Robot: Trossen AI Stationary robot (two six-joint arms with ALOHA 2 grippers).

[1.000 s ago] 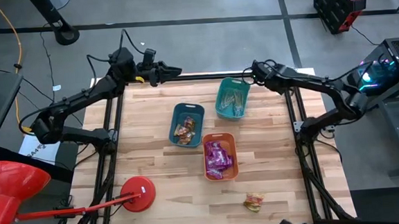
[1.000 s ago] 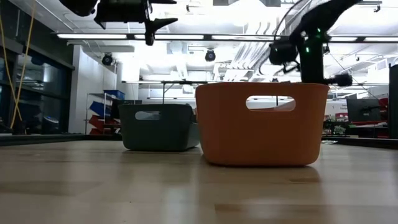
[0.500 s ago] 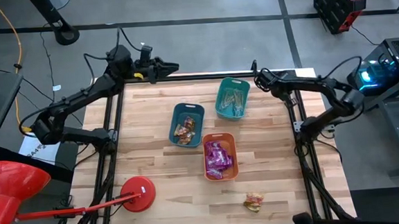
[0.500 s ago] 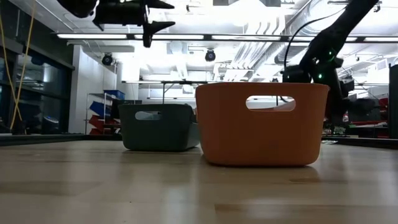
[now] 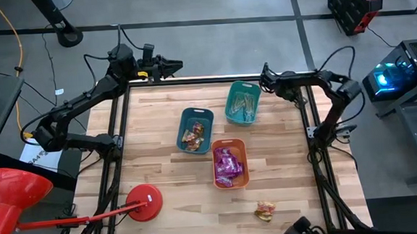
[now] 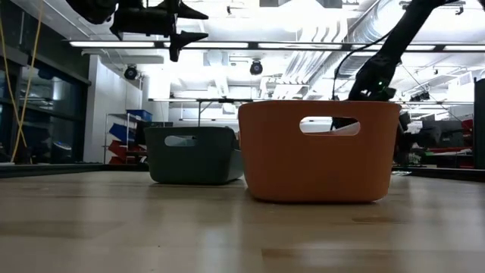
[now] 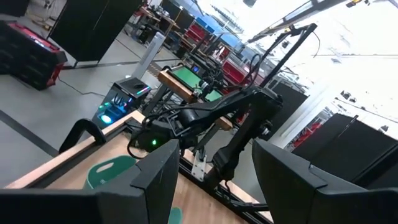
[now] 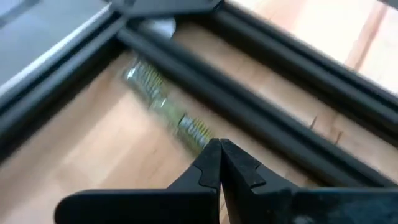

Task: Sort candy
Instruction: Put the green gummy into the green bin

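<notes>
Three bins hold sorted candy: a teal bin (image 5: 195, 130) with orange-brown sweets, a teal bin (image 5: 242, 102) with pale green sticks, and an orange bin (image 5: 229, 163) with purple packets. One orange-gold candy (image 5: 265, 211) lies loose on the table near the near edge. My right gripper (image 5: 265, 76) is shut, low by the far right corner of the green-stick bin. In the right wrist view a pale green stick (image 8: 163, 106) lies flat on the wood just ahead of that gripper (image 8: 219, 148). My left gripper (image 5: 175, 63) hangs open, high over the far edge. My right gripper points slanting down at the table, with its shut fingertips (image 8: 211, 152) at the near end (image 8: 198, 132) of the green stick. The stick lies flat on the wood. I cannot tell whether the fingertips touch it.
Dark frame rails (image 8: 249, 106) run beside the green stick at the table's far right corner. A red lamp-like stand (image 5: 145, 206) sits at the near left. Bare wood lies left of the bins and along the near edge.
My left gripper has drifted toward the far edge, staying high. My right arm has folded back toward the far right corner, and its gripper has sunk toward the table beside the green-stick bin.
</notes>
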